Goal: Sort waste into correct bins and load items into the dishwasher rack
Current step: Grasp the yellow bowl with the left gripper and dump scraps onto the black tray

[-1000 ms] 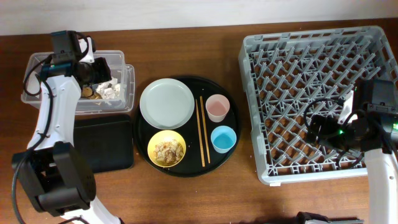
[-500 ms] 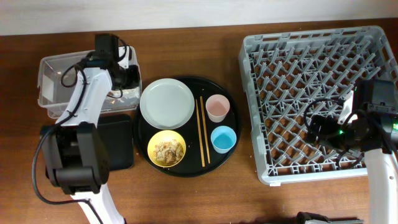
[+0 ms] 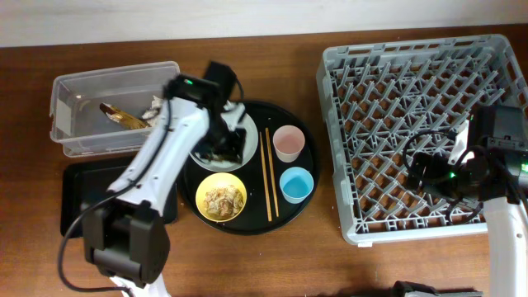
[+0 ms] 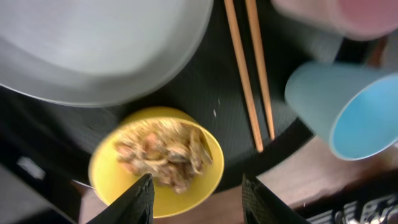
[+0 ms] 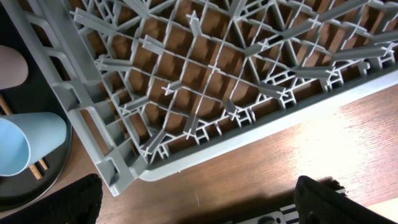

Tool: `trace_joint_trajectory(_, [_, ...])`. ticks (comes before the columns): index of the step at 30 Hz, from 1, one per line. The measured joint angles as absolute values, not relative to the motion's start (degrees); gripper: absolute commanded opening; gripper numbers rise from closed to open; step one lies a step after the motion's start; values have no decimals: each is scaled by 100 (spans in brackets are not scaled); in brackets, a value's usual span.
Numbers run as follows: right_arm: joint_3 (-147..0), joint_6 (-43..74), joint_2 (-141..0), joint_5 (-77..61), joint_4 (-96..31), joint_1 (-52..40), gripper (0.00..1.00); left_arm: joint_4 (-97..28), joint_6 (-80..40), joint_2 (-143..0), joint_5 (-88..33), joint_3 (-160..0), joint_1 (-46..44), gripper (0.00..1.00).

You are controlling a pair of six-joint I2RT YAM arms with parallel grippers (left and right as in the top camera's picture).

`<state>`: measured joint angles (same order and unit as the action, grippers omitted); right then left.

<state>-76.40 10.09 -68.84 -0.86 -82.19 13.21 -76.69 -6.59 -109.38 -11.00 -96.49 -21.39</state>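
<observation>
The left gripper [image 4: 199,200] hangs over the round black tray [image 3: 252,221], fingers apart and empty, just above the yellow bowl [image 4: 109,180] and its food scraps [image 4: 161,155]. The peel [image 3: 120,118] and tissue [image 3: 153,107] lie in the clear tub [image 3: 82,87] beside the tray, so the scraps look like the last waste to sort. The next move likely calls for pinching the bowl's rim and carrying it level off the tray. The plate [image 3: 244,136], chopsticks [image 3: 266,173], pink cup [image 3: 289,143] and blue cup [image 3: 296,183] sit on the tray, unloaded. The right gripper [image 5: 196,208], fingers spread wide, hovers over the rack [image 3: 396,82] on the tray's other side.

plate [image 3: 247,147]: partly under left arm [image 3: 165,153] | pink cup [image 4: 354,15]: cut by top edge, blurred
</observation>
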Motion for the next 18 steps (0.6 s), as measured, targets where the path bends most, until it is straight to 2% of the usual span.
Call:
trace_joint_trajectory(4, [-7651, 1007, -6884, -86, -8232, 1321, 99, -6558, -1166, -10923, -1179, -8095, -2858, 44])
trace_joint_trajectory(6, [-7653, 1007, -6884, -86, -8237, 1321, 99, -5951, -1302, -10923, -1188, -7555, -2995, 29])
trace_joint_trajectory(7, [-7658, 1009, -6882, -86, -8237, 1321, 99, -5693, -1350, -10923, -1194, -7332, -3024, 28])
trace_joint_trajectory(11, [-7658, 1007, -6884, -86, -8230, 1321, 99, -5485, -1455, -10923, -1098, -7172, -3048, 3])
trace_joint_trajectory(12, [-7658, 1007, -6884, -86, -8228, 1321, 99, -5522, -1490, -10923, -1057, -7172, -3048, 0])
trace_joint_trajectory(18, [-7658, 1007, -6884, -86, -8228, 1321, 99, -5835, -1594, -10739, -819, -7234, -3068, 0])
